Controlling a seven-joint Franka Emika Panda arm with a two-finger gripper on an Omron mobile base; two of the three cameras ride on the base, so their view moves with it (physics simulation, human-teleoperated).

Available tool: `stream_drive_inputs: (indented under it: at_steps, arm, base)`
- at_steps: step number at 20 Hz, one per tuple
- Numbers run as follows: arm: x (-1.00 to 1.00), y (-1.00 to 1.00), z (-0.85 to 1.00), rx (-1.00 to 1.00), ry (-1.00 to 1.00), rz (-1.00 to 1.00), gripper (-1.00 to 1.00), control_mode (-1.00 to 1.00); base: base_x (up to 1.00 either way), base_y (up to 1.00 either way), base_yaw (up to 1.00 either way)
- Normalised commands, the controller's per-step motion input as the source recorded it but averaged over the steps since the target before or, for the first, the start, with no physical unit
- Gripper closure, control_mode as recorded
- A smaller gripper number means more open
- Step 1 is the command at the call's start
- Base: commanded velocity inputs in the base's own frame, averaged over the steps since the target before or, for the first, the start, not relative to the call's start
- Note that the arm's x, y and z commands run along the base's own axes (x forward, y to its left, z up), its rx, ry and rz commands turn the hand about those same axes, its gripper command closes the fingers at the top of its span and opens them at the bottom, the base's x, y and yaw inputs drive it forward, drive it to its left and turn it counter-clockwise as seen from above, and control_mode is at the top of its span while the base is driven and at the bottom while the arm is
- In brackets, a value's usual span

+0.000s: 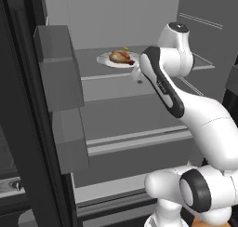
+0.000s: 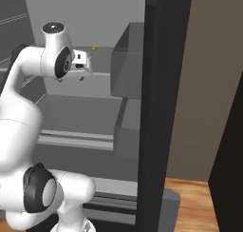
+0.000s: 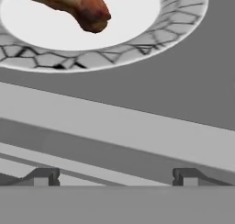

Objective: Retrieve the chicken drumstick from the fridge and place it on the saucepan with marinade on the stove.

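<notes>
Fingers [image 3: 45, 176] spread wide and empty, short of the white plate [image 3: 137, 48] on the fridge [image 1: 28, 105] shelf. The chicken drumstick [image 3: 75, 2] lies on that plate, likely light, greasy and firm; pinching across its narrow bone end looks surest.

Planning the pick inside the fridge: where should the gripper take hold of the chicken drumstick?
Probably across the chicken drumstick at its narrow bone end, coming from above: it lies flat on the white plate, and the open gripper sits short of the rim.
</notes>
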Motion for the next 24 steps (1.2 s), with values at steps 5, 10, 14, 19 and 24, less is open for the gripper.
stream_drive_inputs:
  at_steps: [5,10,14,19,24]
  arm:
    - [0.06,0.22,0.44,0.0,-0.03,0.0,-1.0,-1.0]
    - [-0.08,0.04,0.29,0.0,-0.31,0.0,-1.0,-1.0]
    - [-0.29,0.0,0.49,0.0,-0.36,0.0,-1.0,-1.0]
    - [-0.04,0.0,0.15,0.0,-0.13,0.0,-1.0,-1.0]
    - [0.16,0.05,0.0,0.0,0.0,0.0,-1.0,-1.0]
  base:
    - [0.0,0.0,0.0]
    - [0.0,0.0,0.0]
    - [0.0,0.0,0.0]
    - [0.0,0.0,0.0]
    - [0.0,0.0,0.0]
